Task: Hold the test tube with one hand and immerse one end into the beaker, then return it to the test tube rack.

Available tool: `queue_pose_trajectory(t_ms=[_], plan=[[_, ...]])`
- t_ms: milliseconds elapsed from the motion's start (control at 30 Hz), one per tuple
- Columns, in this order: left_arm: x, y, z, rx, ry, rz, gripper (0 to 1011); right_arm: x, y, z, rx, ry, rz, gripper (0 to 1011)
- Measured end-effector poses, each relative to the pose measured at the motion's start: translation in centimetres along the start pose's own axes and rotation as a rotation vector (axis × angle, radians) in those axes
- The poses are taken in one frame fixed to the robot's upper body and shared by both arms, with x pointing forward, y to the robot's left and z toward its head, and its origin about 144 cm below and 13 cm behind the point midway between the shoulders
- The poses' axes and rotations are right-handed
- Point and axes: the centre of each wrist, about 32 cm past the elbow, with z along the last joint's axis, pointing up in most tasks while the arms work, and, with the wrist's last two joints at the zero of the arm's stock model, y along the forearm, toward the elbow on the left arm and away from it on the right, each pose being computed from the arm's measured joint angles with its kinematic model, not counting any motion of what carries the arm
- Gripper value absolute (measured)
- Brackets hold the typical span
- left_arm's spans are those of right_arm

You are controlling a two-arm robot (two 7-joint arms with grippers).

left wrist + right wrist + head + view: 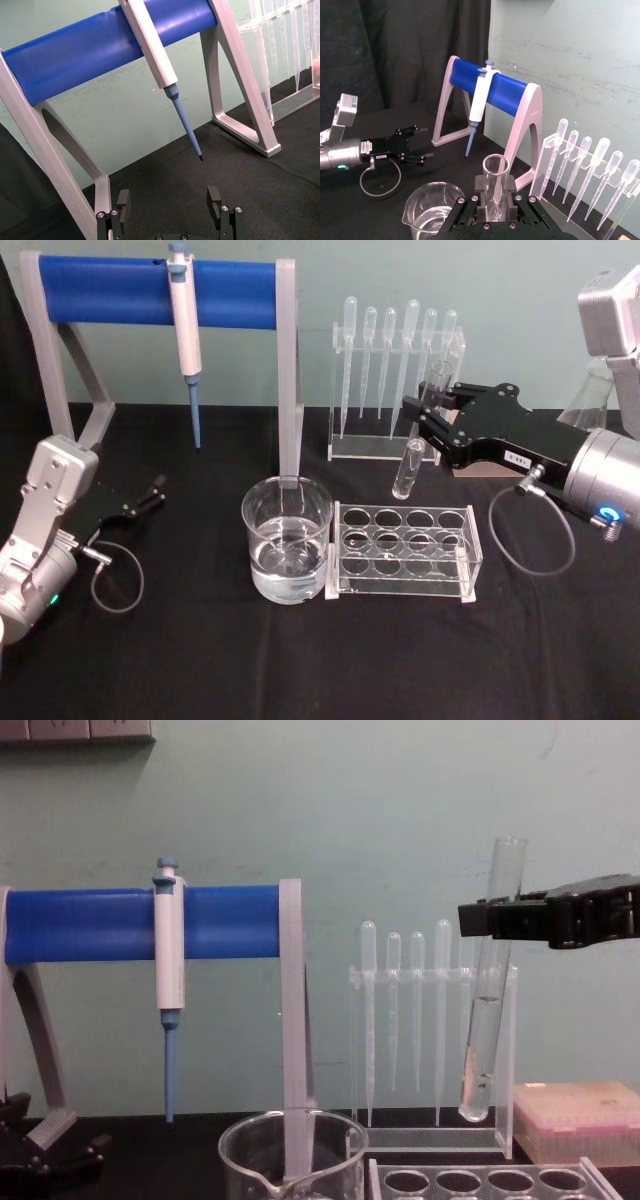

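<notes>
Test tube (409, 470): long clear glass with a round end, held up in the air almost straight, behind the rack (400, 585) and to the right of the beaker (262, 510), touching neither
Chest view: shows the whole test tube (488, 990) from the side, with its round end hanging higher than the rack (480, 1182)
Right wrist view: shows the round open top of the test tube (495, 172) poking up from the right claw (495, 200)
Right claw (425, 418): black with flat fingers, squeezed onto the test tube near its top
Left claw (150, 492): low on the left, well apart from the glass things
Left wrist view: left claw (167, 197) fingers wide apart, holding nothing
Beaker: wide clear glass with water in it, just beside the rack
Rack: clear plastic with round holes
Behind: thin plastic pipettes (395, 350), and a white-and-blue micropipette (185, 330) hanging on a blue bar (110, 290)
Tabletop (200, 660): black cloth
</notes>
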Motion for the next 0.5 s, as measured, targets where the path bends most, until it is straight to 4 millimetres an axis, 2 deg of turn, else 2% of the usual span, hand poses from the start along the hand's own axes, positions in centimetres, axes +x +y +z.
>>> queue_pose_trajectory(t_ms=[500], plan=[[0.0,0.0,0.0,0.0,0.0,0.0,1000,-0.11,0.28,0.73,0.016,-0.009,0.011,225]])
